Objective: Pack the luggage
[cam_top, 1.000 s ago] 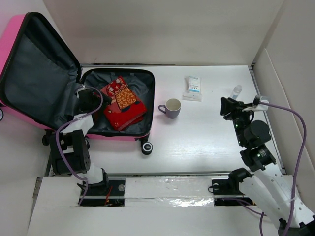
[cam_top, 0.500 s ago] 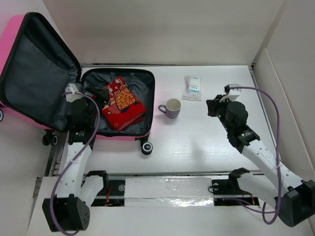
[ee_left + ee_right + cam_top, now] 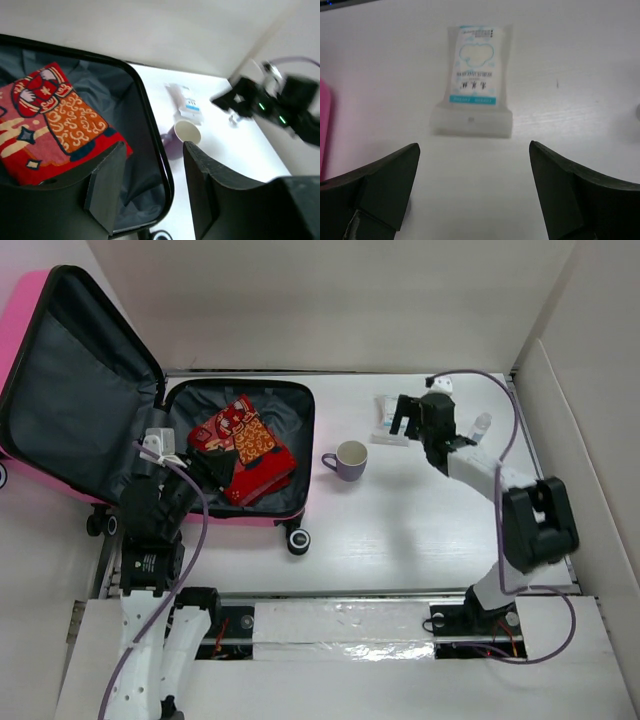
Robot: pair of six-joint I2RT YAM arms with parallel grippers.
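1. Since the frame half a second back, the left arm has drawn its end effector (image 3: 153, 150) toward the near side of the luggage (image 3: 80, 390). The right arm has swung from the right-hand side of the worktop (image 3: 420, 520) toward its far middle.
2. Luggage: lies open at the far left of the worktop. The pink lid leans up and away to the left, grey lining showing. The base lies flat with its wheels toward the near edge.
3. Red patterned cloth (image 3: 245, 445): lies inside the base, on the lining, toward the left and middle of the compartment.
4. Left end effector: hangs over the left-middle part of the base, fingers apart and nothing between them. In the wrist view, the black rim of the luggage runs across the gap.
5. Mug (image 3: 350, 458): purple, upright on the worktop just right of the luggage, handle pointing toward it. It does not touch the luggage.
6. Tissue packet (image 3: 477, 102): white with blue print, flat on the worktop beyond and right of the mug.
7. Right end effector (image 3: 473, 147): sits above the packet, fingers spread wide to either side of it. I cannot tell whether they touch it.
8. Small clear bottle (image 3: 482, 423): on the worktop, right of the right end effector.
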